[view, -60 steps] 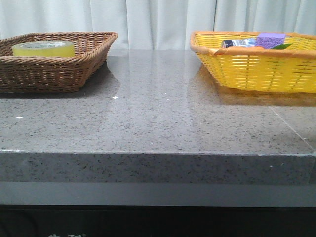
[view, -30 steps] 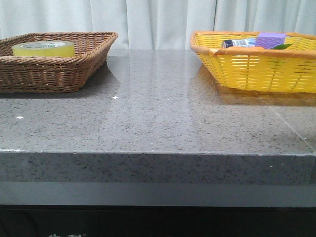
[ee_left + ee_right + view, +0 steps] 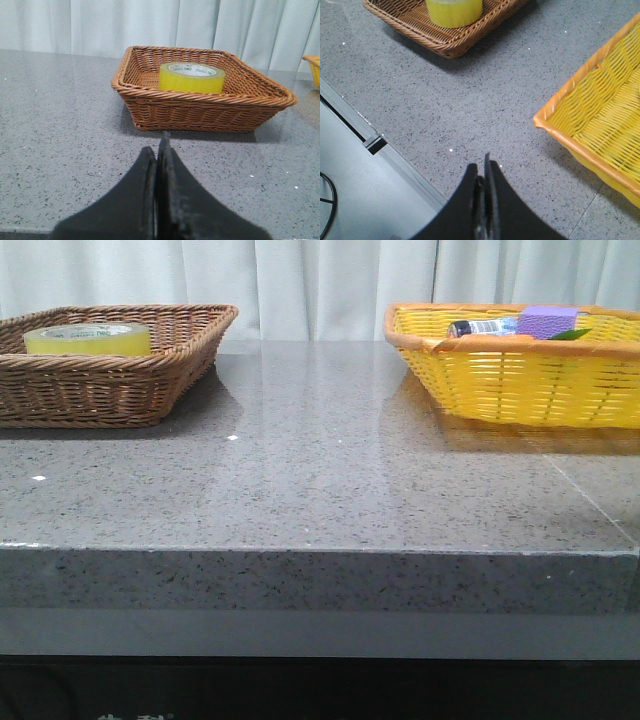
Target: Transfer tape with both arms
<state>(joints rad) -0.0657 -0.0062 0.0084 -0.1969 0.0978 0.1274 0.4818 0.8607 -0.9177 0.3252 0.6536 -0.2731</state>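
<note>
Clearly nothing is done yet: the tape (image 3: 88, 338) lies in the brown wicker basket (image 3: 120, 390) at the bench's far left corner, untouched, and both the left gripper (image 3: 157, 155) and right gripper (image 3: 484, 172) are pressed closed, empty.

Bright even light, glossy glare, sharp
</note>
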